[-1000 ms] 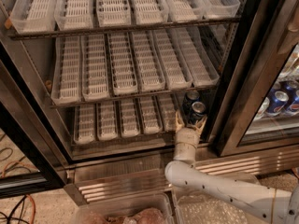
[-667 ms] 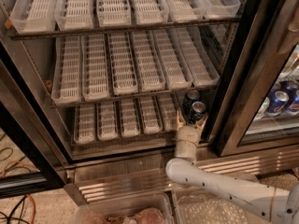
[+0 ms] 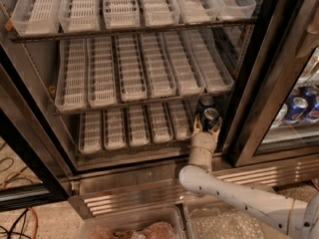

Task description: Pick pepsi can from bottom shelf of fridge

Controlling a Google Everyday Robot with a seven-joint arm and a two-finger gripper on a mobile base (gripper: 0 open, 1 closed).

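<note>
Starting at the left, the fridge [image 3: 149, 176] stands open, so nothing blocks my reach into the racks. The bottom shelf [image 3: 132, 148] is the lowest and darkest one. Its short white trays [image 3: 115, 128] run front to back, presumably so that drinks slide forward in lanes, and every lane I can see there holds nothing.

At the right end of that shelf are two dark cans with silver tops, one behind the other. The nearer one is the pepsi can [image 3: 211, 117] I am after, upright at the front edge. The other can [image 3: 205, 102] is just behind it, deeper in the shadow.

The hand [image 3: 206, 129] is right at the nearer can, low on its body, with the wrist pointing straight into the shelf. I judge that the arm [image 3: 239, 195] comes up from below because the rack above leaves little headroom. I cannot tell whether the hand has closed on the can.

Further right, behind the glass door [image 3: 259, 83], are brighter blue cans [image 3: 297, 107], which are not my target.
</note>
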